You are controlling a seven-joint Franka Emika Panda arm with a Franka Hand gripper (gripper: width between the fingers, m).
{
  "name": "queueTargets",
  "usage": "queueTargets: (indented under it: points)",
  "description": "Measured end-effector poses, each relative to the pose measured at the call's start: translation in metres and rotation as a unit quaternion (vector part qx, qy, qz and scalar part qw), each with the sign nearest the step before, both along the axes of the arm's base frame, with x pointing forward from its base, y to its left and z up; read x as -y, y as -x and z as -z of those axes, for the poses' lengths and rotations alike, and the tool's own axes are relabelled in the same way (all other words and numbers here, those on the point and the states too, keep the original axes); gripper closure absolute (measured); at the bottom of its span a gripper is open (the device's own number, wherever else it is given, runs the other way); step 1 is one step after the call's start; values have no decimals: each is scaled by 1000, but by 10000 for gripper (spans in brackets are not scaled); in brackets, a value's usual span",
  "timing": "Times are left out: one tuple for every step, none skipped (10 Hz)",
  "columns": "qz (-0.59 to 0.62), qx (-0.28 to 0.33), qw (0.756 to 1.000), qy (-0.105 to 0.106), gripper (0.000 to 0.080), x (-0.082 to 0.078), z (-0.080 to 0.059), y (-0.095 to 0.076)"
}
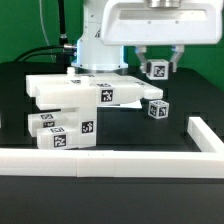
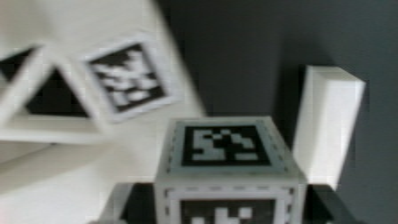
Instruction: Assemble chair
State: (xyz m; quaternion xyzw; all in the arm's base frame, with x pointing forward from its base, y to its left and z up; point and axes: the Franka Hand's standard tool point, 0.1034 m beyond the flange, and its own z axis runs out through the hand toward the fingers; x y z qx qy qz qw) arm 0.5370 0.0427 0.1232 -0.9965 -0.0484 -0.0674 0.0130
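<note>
While it hangs off the table (image 1: 190, 100), held part: small tagged cube, toward the exterior view's right.
gripper (image 1: 158, 64): jaws partly open, clamped on that cube's sides.
way to target: chair slab (image 1: 80, 92) with its stacked parts lies toward the exterior view's left, lower than the cube and apart from it.
cube axis: probably upright; the wrist view is too blurred to be sure.
spare cube (image 1: 157, 108): on the table below the gripper.
</note>
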Motion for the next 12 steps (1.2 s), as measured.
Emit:
queueTargets:
  points:
    - [-13,2,1000,2,515,17,-5,-7]
    - [-17,3,1000,2,515,32,-12,-15]
    - [-17,9,1000,3,515,44,-17,-21]
    - [-24,8,1000,4,515,53,-19,-23]
    - [-18,8,1000,3,515,53,-18,-23]
    - [-19,7,1000,3,515,52,-17,-23]
    - [-18,7,1000,3,515,53,-17,-23]
    - [-31,6,999,6,515,56,-16,-22]
    - [-62,5,998,14,515,72,-13,-22]
    - [-63,5,998,17,515,90,-14,-29]
    - [-62,5,998,20,515,98,-11,-31]
    - [-64,2,998,22,515,103,-7,-30]
